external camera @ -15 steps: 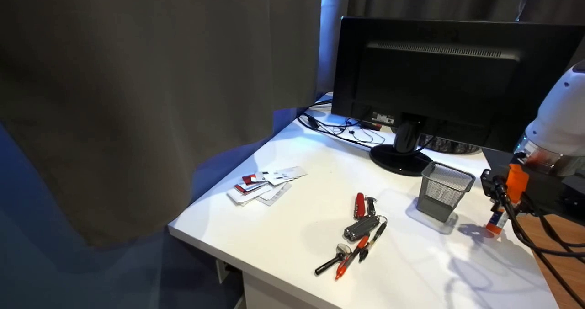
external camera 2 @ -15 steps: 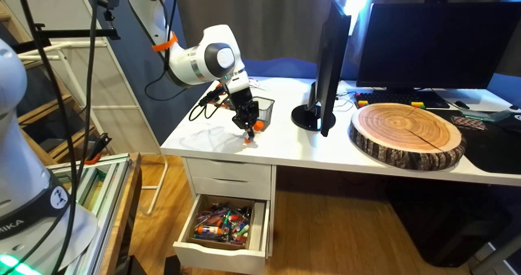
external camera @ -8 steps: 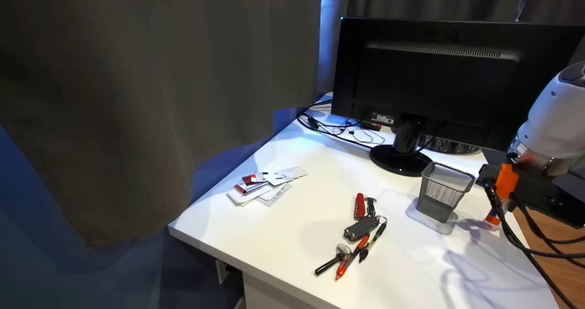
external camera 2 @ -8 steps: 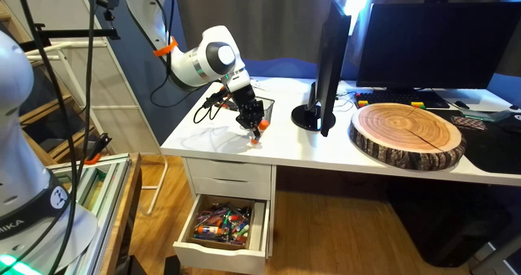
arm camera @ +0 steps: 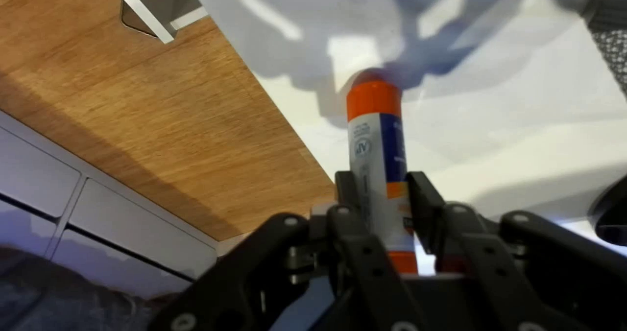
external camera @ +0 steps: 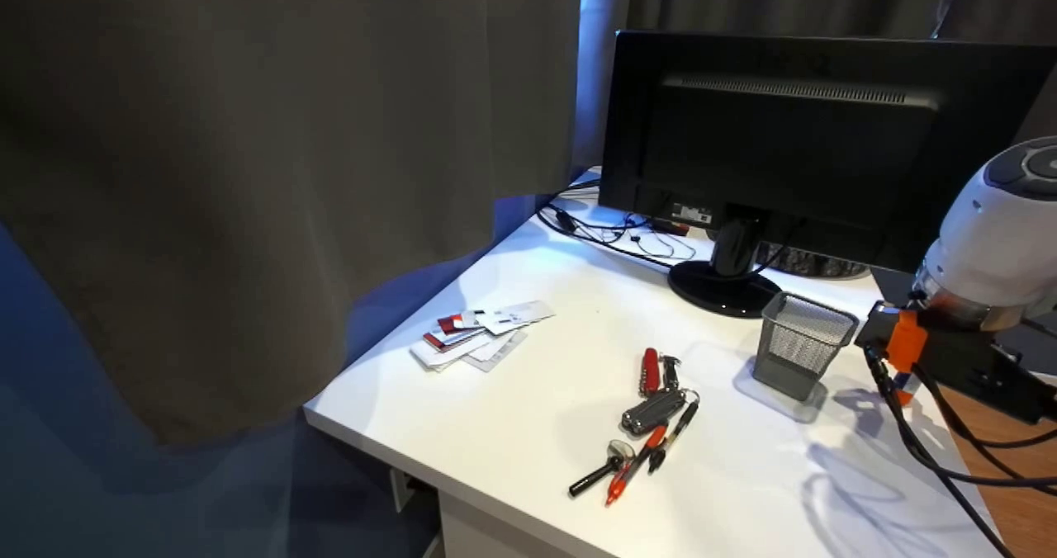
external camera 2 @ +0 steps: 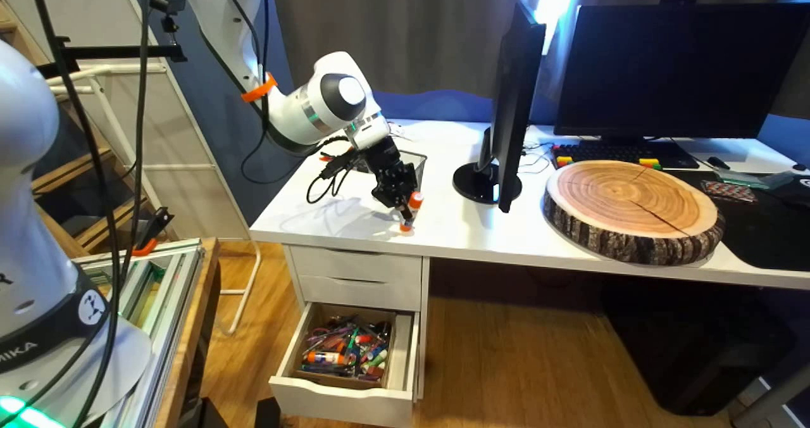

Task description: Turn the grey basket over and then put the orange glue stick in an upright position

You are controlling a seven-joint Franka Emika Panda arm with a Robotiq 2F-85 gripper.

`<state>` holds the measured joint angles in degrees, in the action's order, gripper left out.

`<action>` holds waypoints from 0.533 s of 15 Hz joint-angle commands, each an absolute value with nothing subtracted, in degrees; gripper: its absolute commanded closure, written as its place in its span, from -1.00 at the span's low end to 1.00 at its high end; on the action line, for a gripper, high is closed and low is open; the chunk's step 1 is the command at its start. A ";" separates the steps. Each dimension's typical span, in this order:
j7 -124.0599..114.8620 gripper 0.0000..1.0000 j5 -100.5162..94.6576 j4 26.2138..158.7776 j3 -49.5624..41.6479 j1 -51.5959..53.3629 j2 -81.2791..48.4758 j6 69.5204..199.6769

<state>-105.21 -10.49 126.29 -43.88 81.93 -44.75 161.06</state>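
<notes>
The orange glue stick [arm camera: 374,145] has orange ends and a white and blue label. My gripper [arm camera: 381,179] is shut around its middle. In an exterior view the stick [external camera 2: 414,203] leans slightly, its lower orange end at or just above the desk; contact is hard to tell. My gripper [external camera 2: 407,209] is near the desk's front edge there. In an exterior view only the stick's lower end [external camera: 905,394] clearly shows below the arm. The grey basket [external camera: 799,352] stands with its open rim up, beside the gripper. It is partly behind the arm [external camera 2: 414,162] and at the wrist view's right edge [arm camera: 610,42].
A black monitor [external camera: 793,145] stands behind the basket. A pocket knife [external camera: 651,372], pens [external camera: 636,465] and a pile of cards [external camera: 487,335] lie on the white desk [external camera: 578,294]. Cables [external camera: 933,451] hang by the wrist. A drawer [external camera 2: 348,402] is open below.
My gripper has moved along the desk with the glue stick in it, rightward in an exterior view and nearer the front edge. The stick is now more upright. The basket has not moved.
</notes>
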 commanded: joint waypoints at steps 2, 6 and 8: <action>-108.98 0.85 -10.86 124.85 -47.31 85.76 -49.22 160.16; -108.42 0.85 -10.16 123.84 -47.46 85.93 -51.12 160.17; -108.40 0.85 -10.06 123.16 -47.71 86.00 -51.88 160.15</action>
